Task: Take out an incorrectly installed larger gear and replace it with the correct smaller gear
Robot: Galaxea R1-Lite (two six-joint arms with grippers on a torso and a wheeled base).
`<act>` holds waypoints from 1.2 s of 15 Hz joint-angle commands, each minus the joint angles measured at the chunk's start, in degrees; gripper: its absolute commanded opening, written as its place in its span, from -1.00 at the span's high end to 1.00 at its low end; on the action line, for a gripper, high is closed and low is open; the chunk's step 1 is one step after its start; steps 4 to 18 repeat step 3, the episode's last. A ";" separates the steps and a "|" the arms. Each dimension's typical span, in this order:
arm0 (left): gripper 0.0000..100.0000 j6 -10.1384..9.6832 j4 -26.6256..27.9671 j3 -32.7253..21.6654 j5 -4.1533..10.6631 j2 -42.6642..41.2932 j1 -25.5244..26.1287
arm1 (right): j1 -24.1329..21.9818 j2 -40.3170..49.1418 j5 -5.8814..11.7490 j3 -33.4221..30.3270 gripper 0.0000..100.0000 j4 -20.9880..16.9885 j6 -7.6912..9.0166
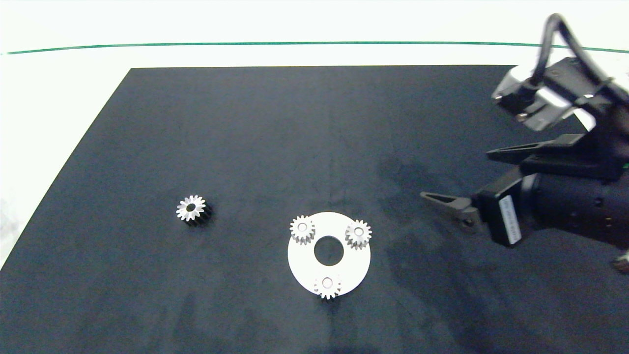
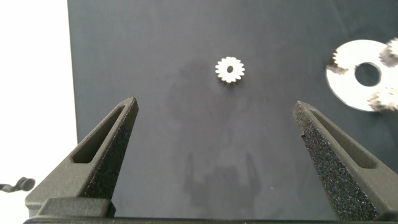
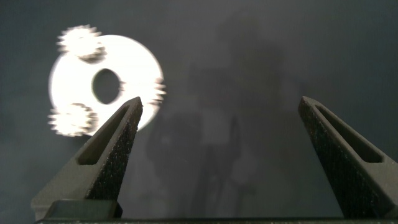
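Observation:
The larger gear [image 1: 191,209], silvery with long pointed teeth, lies alone on the black mat [image 1: 245,137], left of the white disc [image 1: 304,260]. On the disc sit three small gears [image 1: 302,229] [image 1: 358,234] [image 1: 328,285] that look alike; which one is the smaller gear cannot be told. My right gripper [image 1: 459,176] hovers open and empty to the right of the disc. In the right wrist view, the right gripper [image 3: 221,101] has the disc [image 3: 134,62] beyond one finger. The open left gripper [image 2: 216,104] faces the larger gear [image 2: 230,70] from a distance.
The mat's left edge [image 1: 64,172] borders a white table, and a green line [image 1: 295,43] runs across the far side. The disc has a round centre hole [image 1: 328,250]. In the left wrist view the disc [image 2: 348,81] shows off to one side.

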State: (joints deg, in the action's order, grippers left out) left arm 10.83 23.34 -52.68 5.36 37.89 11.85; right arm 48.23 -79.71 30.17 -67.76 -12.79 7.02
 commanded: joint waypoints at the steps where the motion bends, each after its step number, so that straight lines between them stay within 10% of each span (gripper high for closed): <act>1: -1.00 0.16 0.12 -0.23 0.26 -1.94 -3.15 | -10.61 17.93 4.46 4.65 -1.00 -0.92 1.33; 3: -1.00 0.42 0.03 -0.32 0.26 -3.00 -6.40 | -19.84 24.17 4.46 4.65 -1.00 -2.94 2.47; 18: -1.00 0.42 0.03 -0.32 0.26 -3.00 -6.40 | -19.84 24.17 4.46 4.65 -1.00 -2.94 2.47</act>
